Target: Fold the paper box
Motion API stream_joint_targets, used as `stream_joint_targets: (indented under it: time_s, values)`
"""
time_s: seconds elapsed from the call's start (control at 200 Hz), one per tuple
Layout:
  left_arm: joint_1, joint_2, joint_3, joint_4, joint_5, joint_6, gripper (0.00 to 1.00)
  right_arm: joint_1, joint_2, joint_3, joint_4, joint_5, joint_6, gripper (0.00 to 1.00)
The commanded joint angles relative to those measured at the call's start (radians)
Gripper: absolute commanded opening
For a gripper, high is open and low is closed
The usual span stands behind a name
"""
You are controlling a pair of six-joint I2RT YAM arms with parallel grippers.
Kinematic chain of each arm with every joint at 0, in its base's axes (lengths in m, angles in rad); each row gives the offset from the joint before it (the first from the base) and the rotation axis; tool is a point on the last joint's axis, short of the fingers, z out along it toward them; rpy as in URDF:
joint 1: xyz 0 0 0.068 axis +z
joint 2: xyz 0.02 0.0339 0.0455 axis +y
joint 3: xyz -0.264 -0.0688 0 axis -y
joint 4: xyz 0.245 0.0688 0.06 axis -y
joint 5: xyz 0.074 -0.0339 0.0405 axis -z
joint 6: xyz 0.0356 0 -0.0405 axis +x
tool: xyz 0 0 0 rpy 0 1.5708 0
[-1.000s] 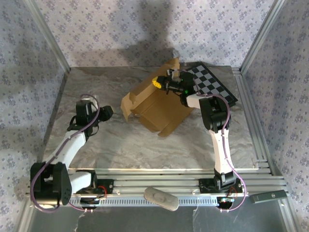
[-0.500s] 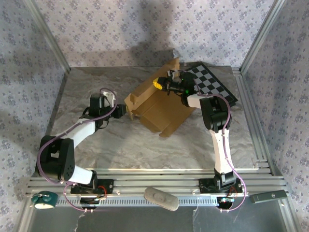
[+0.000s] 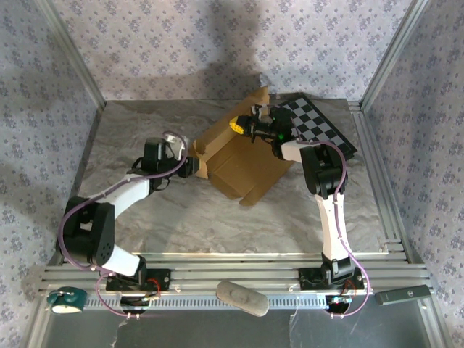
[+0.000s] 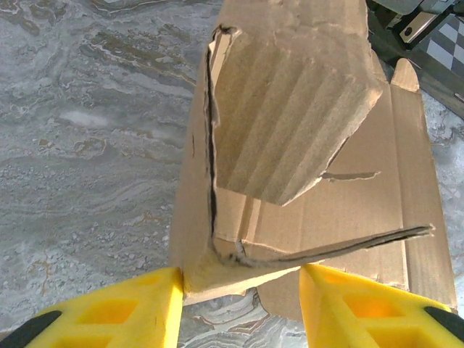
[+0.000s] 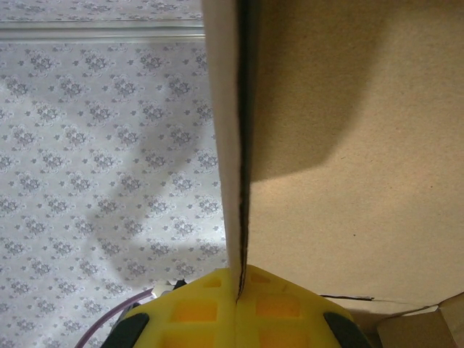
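The paper box (image 3: 243, 163) is tan corrugated cardboard, partly folded, lying at the middle-back of the marble table with one flap raised toward the back. My left gripper (image 3: 191, 166) is at the box's left corner. In the left wrist view its yellow fingers (image 4: 130, 312) stand open on either side of that corner of the box (image 4: 290, 138), the left one touching the wall. My right gripper (image 3: 238, 125) is at the back, shut on the edge of the raised flap (image 5: 348, 145), which runs up from between its closed yellow fingertips (image 5: 238, 290).
A black-and-white checkerboard panel (image 3: 319, 130) lies at the back right, just behind the right gripper. Aluminium frame rails (image 3: 377, 181) border the table's right and near sides. Wallpapered walls close the back and sides. Small objects (image 3: 241, 297) lie beyond the near rail.
My left arm has swung right across the table and brought its open gripper up to the box's left corner. The right gripper has held the flap without moving.
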State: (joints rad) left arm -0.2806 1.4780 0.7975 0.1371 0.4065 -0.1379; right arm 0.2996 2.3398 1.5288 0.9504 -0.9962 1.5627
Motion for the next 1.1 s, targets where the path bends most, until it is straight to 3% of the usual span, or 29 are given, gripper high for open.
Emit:
stream_joint_targets:
  time_s: [0.0,0.455,0.954,1.094]
  values:
    - [-0.025,0.025,0.052,0.006,0.009,0.035,0.46,0.001,0.012,0.013,-0.055,-0.023,-0.018,0.0]
    - [-0.105,0.063,0.087,-0.008,-0.058,0.028,0.46,0.006,0.011,0.024,-0.086,-0.018,-0.029,0.0]
    - [-0.199,0.161,0.177,-0.064,-0.405,-0.021,0.43,0.01,-0.005,0.016,-0.09,-0.012,-0.024,0.0]
    - [-0.218,0.184,0.2,-0.069,-0.468,-0.043,0.47,0.011,-0.008,0.017,-0.088,-0.007,-0.019,0.0]
